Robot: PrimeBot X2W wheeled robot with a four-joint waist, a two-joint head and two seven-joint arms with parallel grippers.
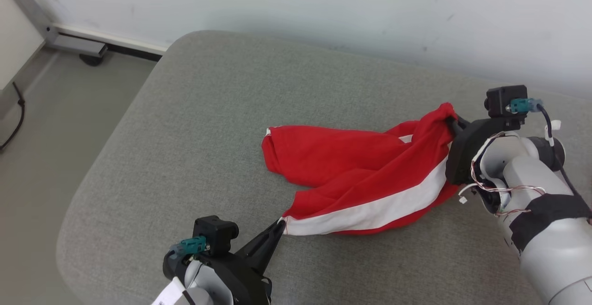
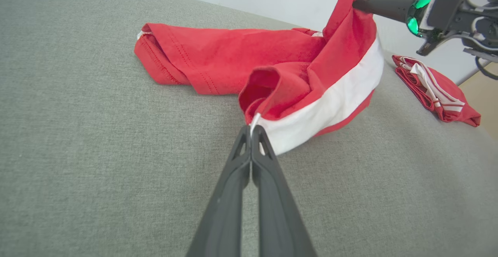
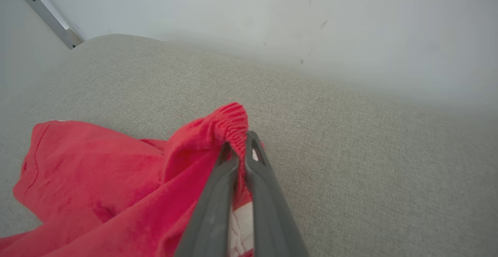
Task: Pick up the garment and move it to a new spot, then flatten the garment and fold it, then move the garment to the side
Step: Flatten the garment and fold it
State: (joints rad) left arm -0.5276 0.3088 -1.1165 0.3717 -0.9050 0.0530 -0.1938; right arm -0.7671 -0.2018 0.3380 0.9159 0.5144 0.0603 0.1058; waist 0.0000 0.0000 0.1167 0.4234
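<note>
No legible text or labels anywhere.

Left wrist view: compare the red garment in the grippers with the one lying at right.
The held garment is bunched, pinched at two ends by the left gripper and right gripper; the folded garment lies flat, untouched. The held garment has one broad white band; the folded garment, thin white stripes. Both are red, on the grey cushion.

A garment (image 1: 351, 175) on the cushion (image 1: 185, 134), left claw (image 1: 280, 224) at its near corner, right claw (image 1: 451, 121) at its right end, wall (image 1: 323, 4) behind
</note>
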